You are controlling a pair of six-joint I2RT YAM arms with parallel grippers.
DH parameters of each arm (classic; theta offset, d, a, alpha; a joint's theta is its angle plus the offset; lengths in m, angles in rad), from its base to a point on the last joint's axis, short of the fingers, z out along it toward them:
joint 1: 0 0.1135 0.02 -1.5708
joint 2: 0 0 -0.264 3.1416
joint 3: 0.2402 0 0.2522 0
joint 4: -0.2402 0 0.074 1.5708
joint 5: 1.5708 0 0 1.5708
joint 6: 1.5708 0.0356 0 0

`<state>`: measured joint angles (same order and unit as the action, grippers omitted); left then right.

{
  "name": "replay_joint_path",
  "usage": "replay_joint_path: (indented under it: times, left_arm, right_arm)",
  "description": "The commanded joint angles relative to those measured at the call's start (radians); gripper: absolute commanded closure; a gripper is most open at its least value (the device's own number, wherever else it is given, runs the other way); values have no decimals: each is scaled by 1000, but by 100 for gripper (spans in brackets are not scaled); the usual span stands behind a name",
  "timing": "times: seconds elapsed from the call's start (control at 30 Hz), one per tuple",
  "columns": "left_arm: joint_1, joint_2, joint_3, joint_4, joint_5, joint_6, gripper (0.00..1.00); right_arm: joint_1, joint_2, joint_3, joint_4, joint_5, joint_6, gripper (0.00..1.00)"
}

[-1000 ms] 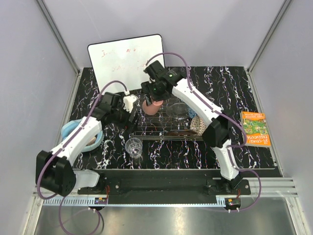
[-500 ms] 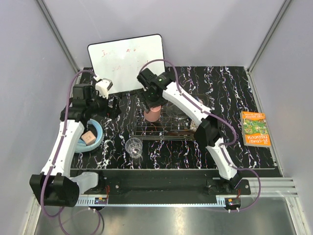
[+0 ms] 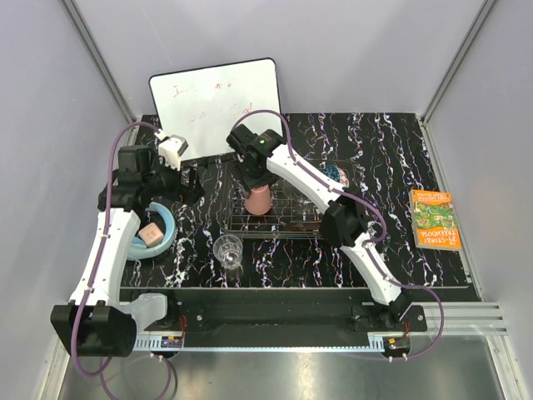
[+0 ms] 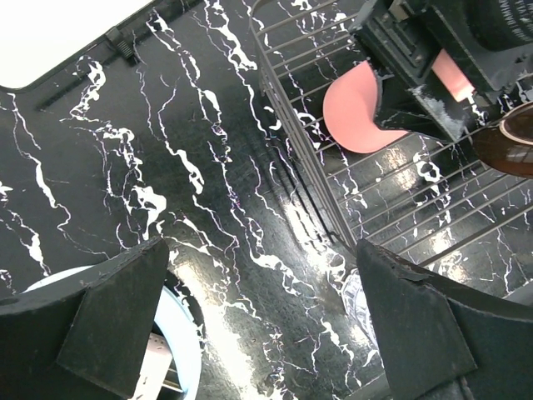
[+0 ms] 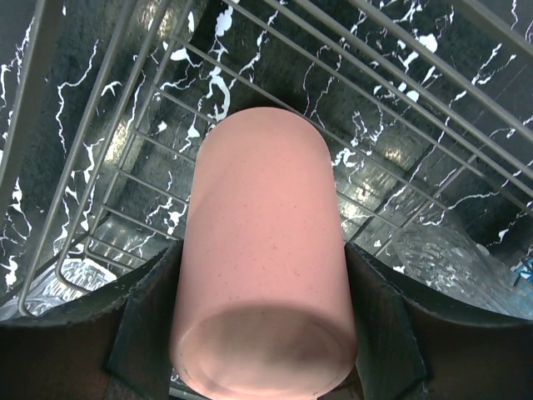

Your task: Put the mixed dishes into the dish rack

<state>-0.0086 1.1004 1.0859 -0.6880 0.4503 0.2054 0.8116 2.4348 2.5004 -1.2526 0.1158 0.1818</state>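
While the right gripper (image 3: 256,190) hangs over the left end of the dish rack (image 3: 287,236), its jaws are clamped on the sides of the pink cup (image 5: 262,317), one finger (image 5: 146,333) on each flank. Seen from the wrist, the end of the cup nearest the camera looks closed, so the mouth likely points down at the wires. That would suit a rack, where a cup drains best upended. The cup sits inside the rack's left wall, close to a corner, but whether it touches the wire floor I cannot tell. My reading is that the placing step is nearly done and only the release is left. Holding on until the cup rests steady makes sense, since a rim on thin wires could tip.

The left gripper (image 4: 266,325) hovers over the table (image 4: 191,167) just left of the rack, jaws wide apart and holding nothing. It is probably parked there so the two arms do not crowd one another. A stemmed glass (image 3: 227,248) stands upright on the table just in front of the rack's near left corner, not yet loaded, and looks within reach of the free arm.
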Motion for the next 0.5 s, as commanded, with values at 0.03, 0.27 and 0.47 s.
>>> replay_joint_path:
  times: [0.03, 0.27, 0.47]
  left_arm:
    - [7, -5, -7, 22, 51, -1, 1]
    - [7, -14, -46, 24, 80, -9, 1]
    - [9, -19, -64, 25, 99, -18, 1]
  right_arm:
    - [8, 29, 54, 24, 13, -38, 82]
    - [9, 40, 81, 48, 25, -50, 53]
    - [8, 40, 84, 61, 48, -53, 1]
